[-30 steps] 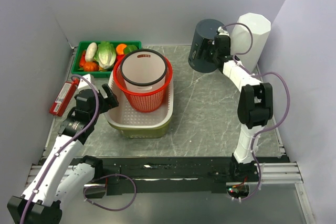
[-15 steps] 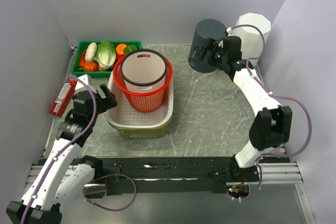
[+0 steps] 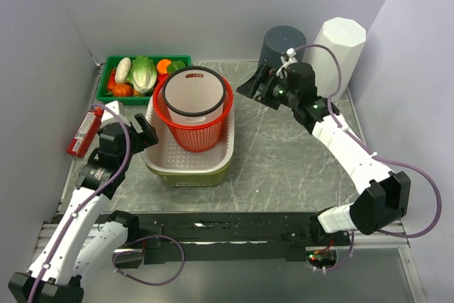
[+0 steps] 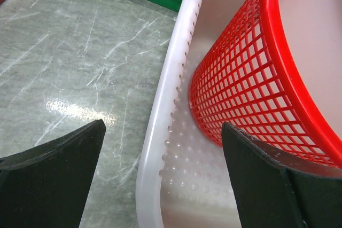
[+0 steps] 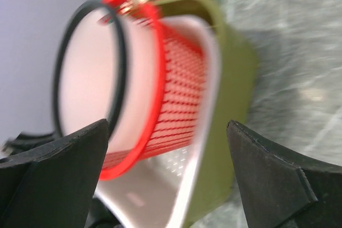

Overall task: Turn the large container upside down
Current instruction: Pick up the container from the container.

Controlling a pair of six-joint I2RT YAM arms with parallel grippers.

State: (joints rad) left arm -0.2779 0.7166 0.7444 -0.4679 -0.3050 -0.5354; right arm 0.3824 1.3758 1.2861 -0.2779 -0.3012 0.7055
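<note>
The dark grey container (image 3: 282,42) stands at the back of the table, just beside the tall white container (image 3: 342,46). Its flat closed end faces up, so I think it is bottom-up now and the flip looks done.

Your right gripper (image 3: 254,84) is up at its left side, very near it. I see no touch. Its two fingers are wide apart and hold nothing. They point at the baskets.

So your job now, I think, is a clean getaway. Pull the right arm off slowly, away from the grey container. Take care that the wrist and the purple cable (image 3: 317,46) do not knock it over. That cable loops close to both containers.

Your left gripper (image 3: 147,133) is wide apart too and holds nothing. It sits at the rim of the white basket (image 3: 159,155), one finger on each side of the rim. Keep it out of this.

The things in your way are on the left. The red mesh basket (image 3: 206,133) with a white bucket (image 3: 193,94) inside sits in the white basket. Behind them is a green tray (image 3: 111,60) of vegetables. A flat red pack (image 3: 86,129) lies by the left wall.
</note>
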